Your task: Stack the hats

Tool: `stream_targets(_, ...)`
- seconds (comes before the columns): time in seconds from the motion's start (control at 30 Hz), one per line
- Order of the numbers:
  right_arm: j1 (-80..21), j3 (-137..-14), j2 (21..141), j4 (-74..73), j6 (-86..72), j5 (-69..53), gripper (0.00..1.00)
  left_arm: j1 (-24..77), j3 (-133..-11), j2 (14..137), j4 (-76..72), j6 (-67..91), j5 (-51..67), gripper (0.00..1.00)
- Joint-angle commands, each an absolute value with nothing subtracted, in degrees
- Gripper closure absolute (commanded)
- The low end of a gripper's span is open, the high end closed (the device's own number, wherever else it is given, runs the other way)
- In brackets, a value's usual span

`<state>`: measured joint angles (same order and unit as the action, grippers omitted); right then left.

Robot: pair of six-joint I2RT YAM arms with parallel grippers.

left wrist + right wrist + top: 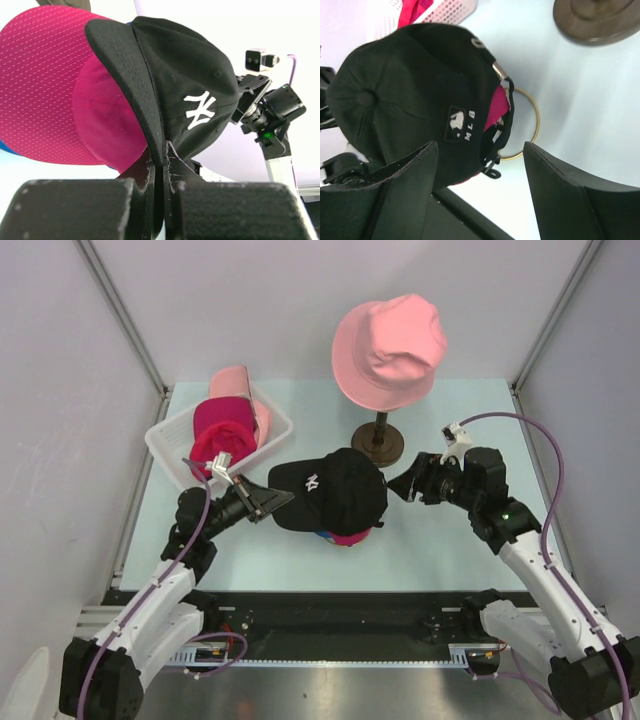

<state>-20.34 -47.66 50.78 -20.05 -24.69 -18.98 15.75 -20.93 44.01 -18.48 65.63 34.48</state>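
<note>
A black peaked cap (335, 490) with a white NY logo lies on top of a magenta cap (350, 538) and a blue cap (322, 534) at the table's middle. My left gripper (262, 502) is shut on the black cap's brim (125, 75), pinching its edge between the jaws; the magenta cap's peak (45, 85) shows beneath. To the right of the pile my right gripper (400, 485) stands open. Its fingers (410, 170) flank the black cap's rear strap (495, 145) without touching it. A salmon-pink bucket hat (390, 350) sits on a stand at the back.
A white slatted basket (165, 445) at the back left holds a magenta cap (222, 425) and a light-pink cap (240, 383). The stand's round dark base (378, 445) lies just behind the pile. A thin gold ring (535, 115) rests on the table beside the caps.
</note>
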Motion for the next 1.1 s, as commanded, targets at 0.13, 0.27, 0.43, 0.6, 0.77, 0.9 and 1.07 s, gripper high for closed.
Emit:
stream_targets(0.13, -16.7, -40.1, 49.9, -5.0, -32.3, -34.6, 0.26, 14.2, -15.9, 46.6, -27.9, 66.4, 34.9, 1.0)
stream_targets(0.27, -16.7, -36.7, 50.8, -0.5, -34.8, -38.5, 0.27, 14.0, -14.9, 47.7, -28.9, 65.7, 34.9, 1.0)
stream_targets(0.43, -16.8, -35.9, 50.6, 3.3, -36.8, -39.6, 0.28, 13.3, -12.7, 49.5, -30.1, 64.4, 34.8, 1.0)
stream_targets(0.6, -16.9, -40.2, 47.5, -3.5, -33.2, -33.8, 0.28, 13.1, -11.3, 53.3, -33.5, 64.2, 37.3, 1.0)
stream_targets(0.77, -18.5, -46.9, 48.7, -9.3, -29.8, -29.2, 0.29, 13.1, -11.8, 55.3, -32.7, 61.4, 38.1, 1.0)
stream_targets(0.9, -25.0, -51.4, 52.0, -12.3, -27.4, -23.7, 0.29, 13.1, -12.0, 59.0, -32.0, 59.6, 37.8, 1.0)
stream_targets(1.07, -32.1, -58.3, 56.3, -15.4, -24.0, -15.0, 0.28, 13.1, -13.9, 62.2, -27.7, 56.0, 37.1, 1.0)
